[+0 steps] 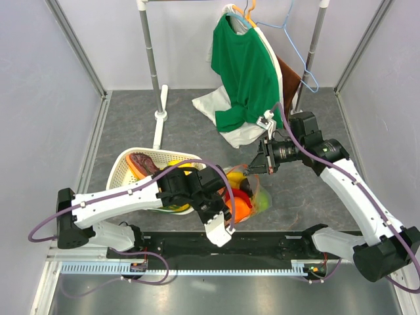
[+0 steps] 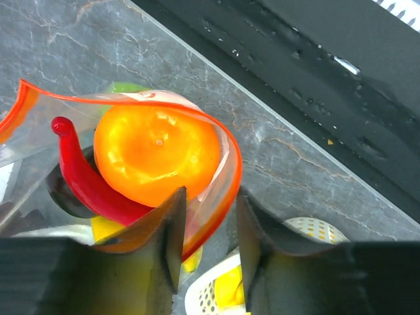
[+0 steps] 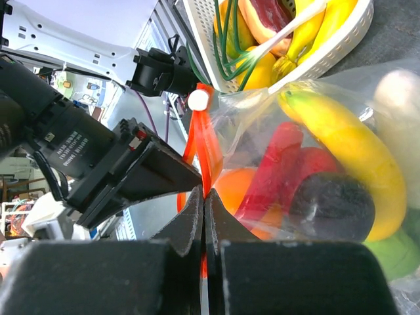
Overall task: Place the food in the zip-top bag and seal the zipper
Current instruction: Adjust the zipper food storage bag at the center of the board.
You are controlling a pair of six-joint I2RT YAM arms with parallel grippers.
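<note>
The clear zip-top bag [image 1: 252,193] lies to the right of the basket, its mouth open. It holds an orange [image 2: 157,154], a red chili [image 2: 82,180], a banana [image 3: 348,144], a dark piece [image 3: 331,203], a lime [image 3: 394,252] and a white radish [image 3: 400,92]. My right gripper [image 3: 204,191] is shut on the orange-red zipper [image 3: 209,147] and holds that end up; it also shows in the top view [image 1: 252,168]. My left gripper [image 2: 210,197] is open and straddles the zipper's curved edge [image 2: 226,190], one finger [image 2: 172,226] inside the bag against the orange.
A white lattice basket [image 1: 125,167] with more bananas and other toy food stands left of the bag, under my left arm. A rack with a green shirt [image 1: 246,72] on hangers and a white cloth stands at the back. The black base rail [image 1: 216,246] runs along the near edge.
</note>
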